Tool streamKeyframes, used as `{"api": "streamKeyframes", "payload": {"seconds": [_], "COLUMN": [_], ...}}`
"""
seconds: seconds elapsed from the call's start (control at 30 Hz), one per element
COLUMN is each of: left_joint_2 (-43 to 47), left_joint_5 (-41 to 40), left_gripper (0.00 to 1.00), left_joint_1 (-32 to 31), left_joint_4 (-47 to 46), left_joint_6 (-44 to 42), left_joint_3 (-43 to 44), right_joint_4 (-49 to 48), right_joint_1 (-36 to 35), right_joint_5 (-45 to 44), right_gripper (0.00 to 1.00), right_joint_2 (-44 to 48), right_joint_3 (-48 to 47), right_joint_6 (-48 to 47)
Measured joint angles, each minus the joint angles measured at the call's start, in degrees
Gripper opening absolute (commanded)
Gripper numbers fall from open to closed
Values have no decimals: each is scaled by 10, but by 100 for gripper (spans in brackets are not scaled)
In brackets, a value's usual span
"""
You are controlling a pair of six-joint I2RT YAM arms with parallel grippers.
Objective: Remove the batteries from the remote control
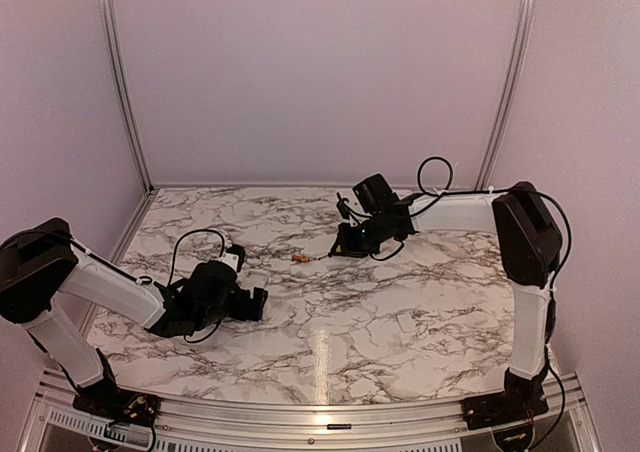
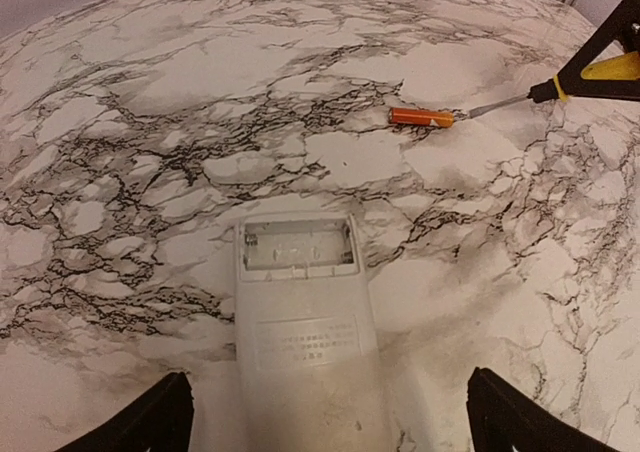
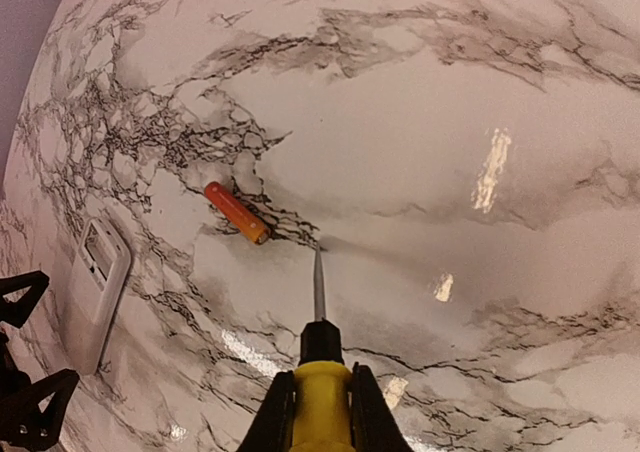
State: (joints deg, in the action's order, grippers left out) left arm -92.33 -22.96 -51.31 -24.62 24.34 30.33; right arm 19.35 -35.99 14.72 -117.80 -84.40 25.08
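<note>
The white remote control [image 2: 305, 342] lies back-up on the marble table, and its open battery compartment [image 2: 297, 244] at the far end is empty. My left gripper [image 2: 330, 397] is open, with one finger on each side of the remote's near part. Only the remote's end [image 1: 232, 259] shows in the top view, beside the left gripper [image 1: 238, 284]. One reddish-orange battery [image 2: 421, 117] lies loose on the table [image 1: 298, 259] [image 3: 236, 212]. My right gripper [image 3: 320, 412] [image 1: 350, 242] is shut on the yellow-handled screwdriver [image 3: 322, 392]. The screwdriver's metal tip [image 3: 318, 282] rests just beside the battery. No second battery is visible.
The remote [image 3: 95, 292] and the left gripper's fingers [image 3: 20, 300] appear at the left edge of the right wrist view. The screwdriver [image 2: 590, 72] comes in from the right in the left wrist view. Pale walls with metal posts [image 1: 120, 82] enclose the marble table [image 1: 400, 322].
</note>
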Motion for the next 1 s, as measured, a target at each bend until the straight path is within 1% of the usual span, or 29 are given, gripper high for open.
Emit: {"api": "streamKeyframes", "payload": {"seconds": [0.23,0.57,0.67,1.0], "left_joint_2": [41,101,108,135], "left_joint_5": [-2,-20,-29,-41], "left_gripper": [99,99,99,99], "left_joint_1": [0,0,0,0], "left_joint_4": [1,5,11,16], "left_joint_6": [-12,-19,-24,-30], "left_joint_3": [-19,-49,-54,-56], "right_joint_4": [-16,-20,-20,-19], "right_joint_1": [0,-11,-15,-24], "right_joint_5": [-3,-22,-31,-50], "right_gripper": [9,11,11,17], "right_joint_2": [9,13,15,16], "right_joint_3": [19,26,29,30], "right_joint_6": [-1,-14,-16,-18]}}
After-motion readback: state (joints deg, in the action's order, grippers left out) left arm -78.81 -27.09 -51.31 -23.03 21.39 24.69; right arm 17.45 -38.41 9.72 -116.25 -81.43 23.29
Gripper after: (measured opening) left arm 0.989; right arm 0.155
